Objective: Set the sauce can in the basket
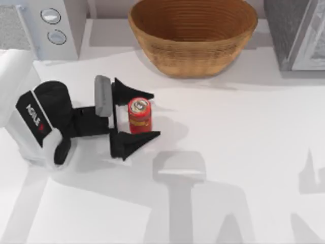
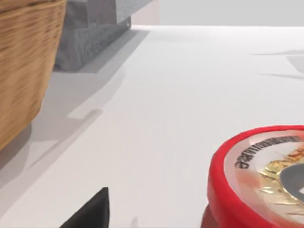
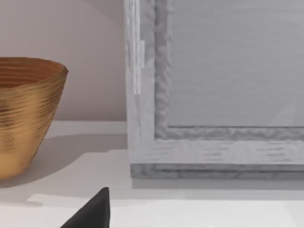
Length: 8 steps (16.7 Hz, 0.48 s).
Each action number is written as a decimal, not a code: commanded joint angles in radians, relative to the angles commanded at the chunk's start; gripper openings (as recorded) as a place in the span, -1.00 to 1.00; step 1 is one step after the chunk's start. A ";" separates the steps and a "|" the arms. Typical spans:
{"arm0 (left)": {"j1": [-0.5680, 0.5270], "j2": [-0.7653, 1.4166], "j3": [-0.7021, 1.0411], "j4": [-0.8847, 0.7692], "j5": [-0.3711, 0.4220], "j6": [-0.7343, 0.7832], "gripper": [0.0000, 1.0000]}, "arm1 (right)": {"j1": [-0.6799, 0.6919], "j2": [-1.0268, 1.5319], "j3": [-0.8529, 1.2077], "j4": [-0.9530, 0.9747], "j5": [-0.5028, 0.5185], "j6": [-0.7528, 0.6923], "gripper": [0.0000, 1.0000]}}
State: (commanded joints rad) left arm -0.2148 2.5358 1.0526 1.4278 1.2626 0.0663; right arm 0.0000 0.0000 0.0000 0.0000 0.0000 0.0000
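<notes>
The sauce can [image 1: 139, 115], red with a yellow band and a silver top, stands upright on the white table at left of centre. My left gripper [image 1: 151, 115] is open, with one black finger on each side of the can. In the left wrist view the can's red-rimmed lid [image 2: 266, 175] is very close, and a gap lies between it and one black fingertip [image 2: 92, 213]. The wicker basket [image 1: 193, 56] sits at the back centre, beyond the can, with nothing in it that I can see. In the right wrist view a black fingertip [image 3: 92, 213] of my right gripper faces the grey box.
A white unit with two round dials [image 1: 53, 25] stands at the back left. A grey box [image 1: 294, 33] stands at the back right, next to the basket. The same grey box [image 3: 213, 95] is close in front of the right wrist camera.
</notes>
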 joint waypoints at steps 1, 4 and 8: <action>0.000 0.000 0.000 0.000 0.000 0.000 1.00 | 0.000 0.000 0.000 0.000 0.000 0.000 1.00; 0.000 0.000 0.000 0.000 0.000 0.000 0.70 | 0.000 0.000 0.000 0.000 0.000 0.000 1.00; 0.000 0.000 0.000 0.000 0.000 0.000 0.10 | 0.000 0.000 0.000 0.000 0.000 0.000 1.00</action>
State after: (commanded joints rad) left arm -0.2148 2.5358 1.0526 1.4278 1.2626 0.0663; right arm 0.0000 0.0000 0.0000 0.0000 0.0000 0.0000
